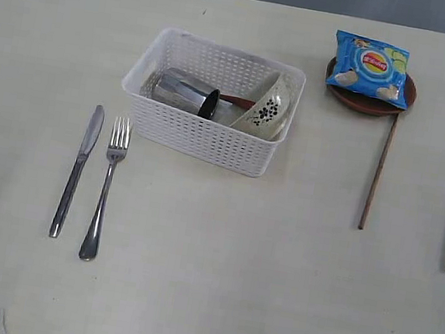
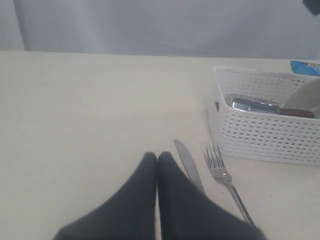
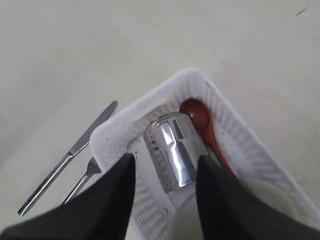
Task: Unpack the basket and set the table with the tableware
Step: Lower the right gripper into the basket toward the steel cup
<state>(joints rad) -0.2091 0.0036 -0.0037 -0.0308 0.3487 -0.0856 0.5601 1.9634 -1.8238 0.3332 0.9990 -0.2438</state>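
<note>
1. The basket (image 1: 201, 138) sits upper centre of the exterior view on the table (image 1: 212, 284). Inside it, a steel cup (image 1: 179, 91) lies on its side at the left. A red-brown spoon (image 1: 234, 101) shows just beside the cup, and a bowl (image 1: 267, 110) leans against the right wall.
2. The right gripper (image 3: 165, 185) has its jaws apart and holds nothing. Its wrist view shows one finger on either side of the cup. In the exterior view only a dark piece of arm shows at the top edge, so the gripper seems to be above the basket, not in it.
3. The left gripper (image 2: 157, 167) has its fingers pressed together and is empty. It is over bare table near the knife (image 1: 79, 165) and fork (image 1: 105, 187), which lie side by side left of the basket.
4. Handling, as a judgement: the cup looks stiff, light and slick, and on its side it may roll. A hold across the middle of its round body seems safest. The bowl looks breakable, and its rim is the likely hold.
5. Edges: the basket walls stand close around the cup and the spoon lies next to it, so the fingers have little room.
6. Open room: bare table fills the lower centre. At upper right a plate (image 1: 363, 105) carries a chip bag (image 1: 372, 68). Two chopsticks (image 1: 378, 171) lie well apart at the right.
</note>
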